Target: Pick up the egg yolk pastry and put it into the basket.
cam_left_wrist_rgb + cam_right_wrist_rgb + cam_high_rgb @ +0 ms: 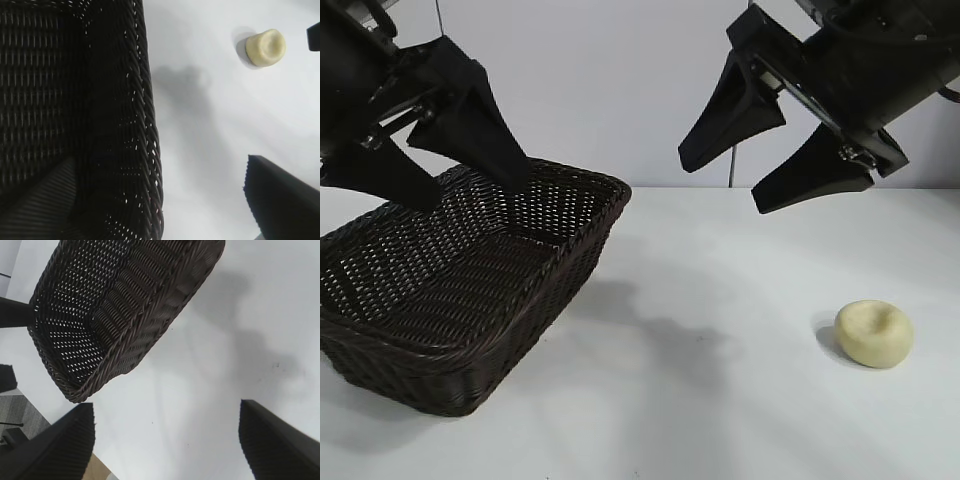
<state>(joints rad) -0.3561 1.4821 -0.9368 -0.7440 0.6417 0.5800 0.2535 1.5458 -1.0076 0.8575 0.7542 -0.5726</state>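
Observation:
The egg yolk pastry [874, 333], a small pale cream bun with a dimple, lies on the white table at the right; the left wrist view shows the egg yolk pastry [265, 47] too. The dark brown wicker basket [380, 345] stands empty at the left, its rim [147, 125] also showing from the left wrist and the basket [150, 315] in the right wrist view. My right gripper [725, 185] hangs open, high above the table's middle, left of and well above the pastry. Over the basket's far side my left gripper [475, 188] hovers open. Neither holds anything.
The white table [720, 400] stretches between basket and pastry. A pale wall stands behind. The table's edge and a strip of floor [100, 465] show in the right wrist view.

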